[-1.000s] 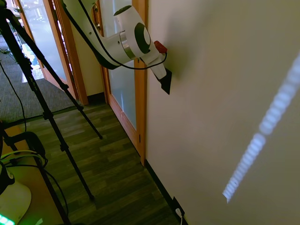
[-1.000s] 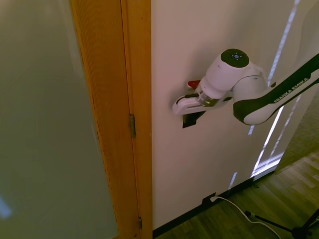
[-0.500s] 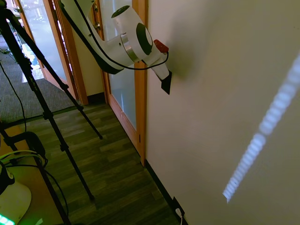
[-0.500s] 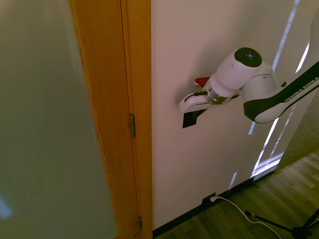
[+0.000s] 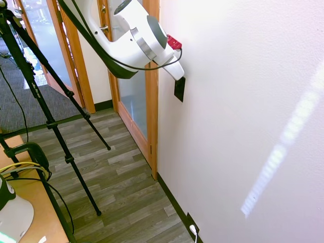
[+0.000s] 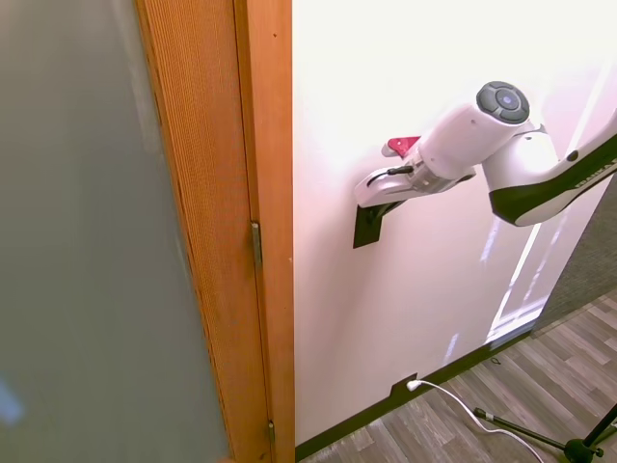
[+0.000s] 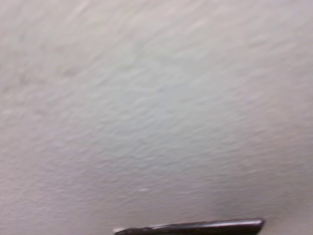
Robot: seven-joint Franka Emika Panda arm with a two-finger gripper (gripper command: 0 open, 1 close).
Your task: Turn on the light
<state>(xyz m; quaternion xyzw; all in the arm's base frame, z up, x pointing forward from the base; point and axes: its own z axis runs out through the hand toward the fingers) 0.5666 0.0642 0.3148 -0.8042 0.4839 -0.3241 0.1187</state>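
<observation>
Plainly matte-black, upright switch point(image 5: 179, 89) (rectangular wall plate).

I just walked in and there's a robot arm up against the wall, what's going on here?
The white arm has its gripper pressed up at the top of the black wall switch, next to the wooden door frame. The scene looks brightly lit. The fingers can't be made out. Down low, a white plug sits in a black outlet plate.
</observation>
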